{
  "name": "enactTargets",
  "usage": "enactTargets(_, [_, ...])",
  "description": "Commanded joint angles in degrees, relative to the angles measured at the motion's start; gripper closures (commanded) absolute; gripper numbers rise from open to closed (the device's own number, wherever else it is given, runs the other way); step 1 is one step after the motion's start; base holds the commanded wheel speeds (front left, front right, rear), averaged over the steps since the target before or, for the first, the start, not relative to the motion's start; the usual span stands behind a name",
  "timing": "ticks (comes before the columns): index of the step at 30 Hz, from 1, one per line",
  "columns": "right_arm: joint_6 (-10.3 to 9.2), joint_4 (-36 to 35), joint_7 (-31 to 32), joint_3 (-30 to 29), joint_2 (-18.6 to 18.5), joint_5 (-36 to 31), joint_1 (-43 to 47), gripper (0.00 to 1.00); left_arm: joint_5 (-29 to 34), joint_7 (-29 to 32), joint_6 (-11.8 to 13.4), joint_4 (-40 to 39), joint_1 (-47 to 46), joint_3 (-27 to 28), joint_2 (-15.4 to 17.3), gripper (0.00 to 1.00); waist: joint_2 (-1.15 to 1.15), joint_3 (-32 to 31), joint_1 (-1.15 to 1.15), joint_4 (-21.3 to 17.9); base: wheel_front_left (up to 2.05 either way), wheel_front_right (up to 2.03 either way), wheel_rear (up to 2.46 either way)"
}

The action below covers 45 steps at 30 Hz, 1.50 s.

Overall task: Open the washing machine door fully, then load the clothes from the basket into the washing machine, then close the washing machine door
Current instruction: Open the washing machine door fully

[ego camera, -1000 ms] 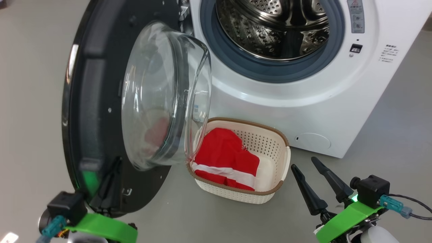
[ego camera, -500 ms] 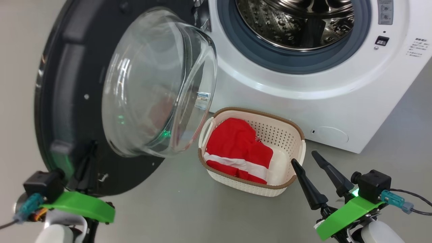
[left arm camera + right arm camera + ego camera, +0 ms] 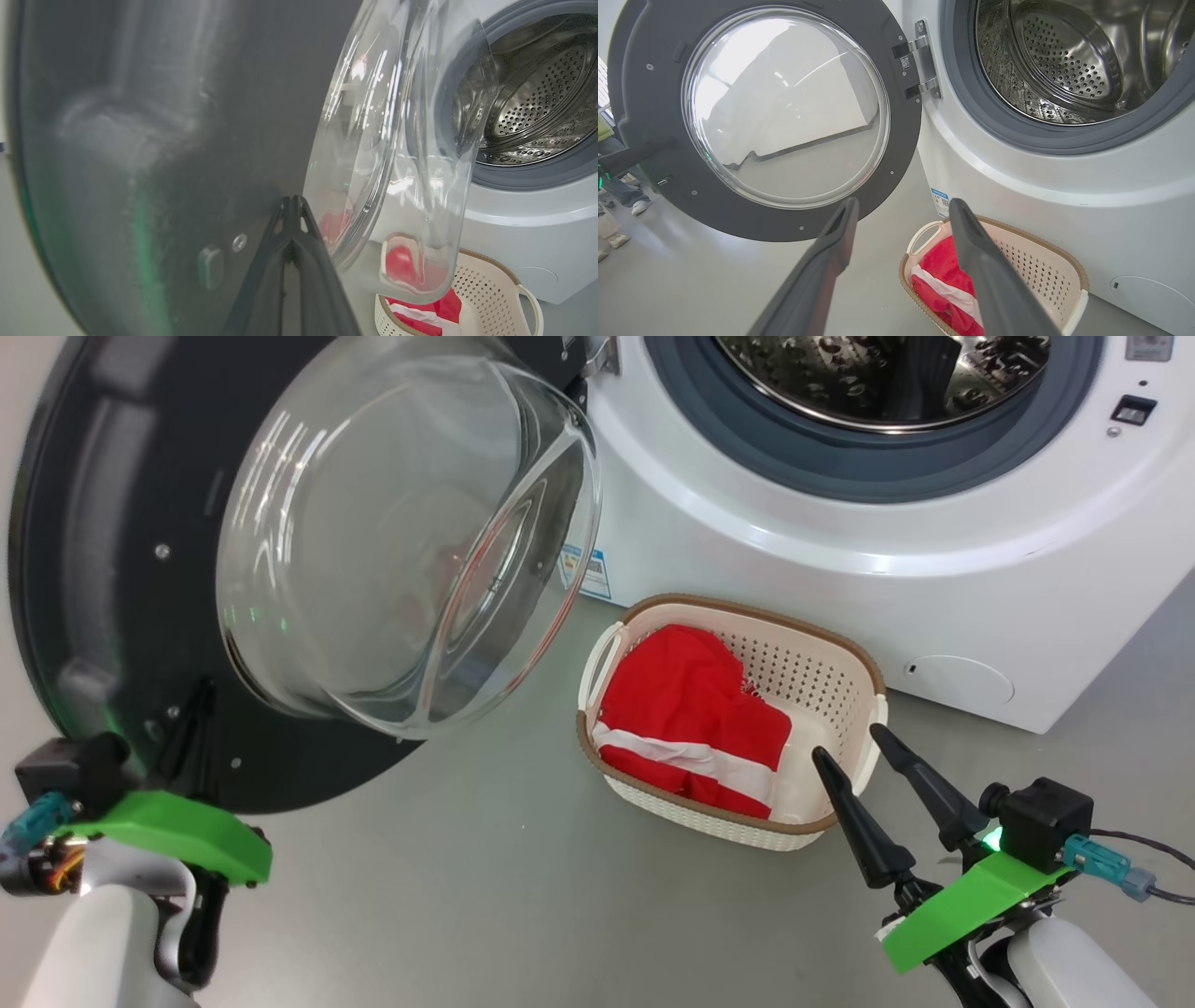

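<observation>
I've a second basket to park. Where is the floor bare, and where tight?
Bare floor lies between the washing machine door and the basket, toward the robot. Tight: the strip between the basket and the washing machine, and the basket's near corner, where the open right gripper hovers.

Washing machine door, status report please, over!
Left claw shut, tips at washing machine door, open wide. Right claw open by basket. Red clothes in basket, not yet loaded. Nothing blocks the drum.

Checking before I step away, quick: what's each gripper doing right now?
Left gripper: closed, empty, tips by the washing machine door.
Right gripper: open, empty, by the basket.
</observation>
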Motion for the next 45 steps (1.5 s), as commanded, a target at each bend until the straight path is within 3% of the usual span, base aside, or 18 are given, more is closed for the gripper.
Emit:
enactTargets(1, [0.09, -1.40, -0.69, 1.10, -0.22, -0.10, -1.51, 0.00, -0.60, -0.55, -0.09, -0.15, -2.76, 2.68, 3.63, 1.00, 0.00, 0.58, 0.00, 0.57, 0.00, 0.00, 0.00])
enactTargets(21, [0.09, -1.08, -0.69, 0.84, -0.03, 0.09, -2.34, 0.00, -1.26, -4.69, -1.61, 16.44, -12.71, -0.16, 5.14, 1.00, 0.00, 1.31, 0.00, 1.91, 0.00, 0.00, 0.00])
enactTargets(45, [0.09, -0.76, -0.69, 0.97, 0.23, 0.64, -1.82, 0.00, -3.10, -7.01, -2.03, 17.54, -10.75, -3.00, 5.51, 1.00, 0.00, -0.26, 0.00, 0.48, 0.00, 0.00, 0.00])
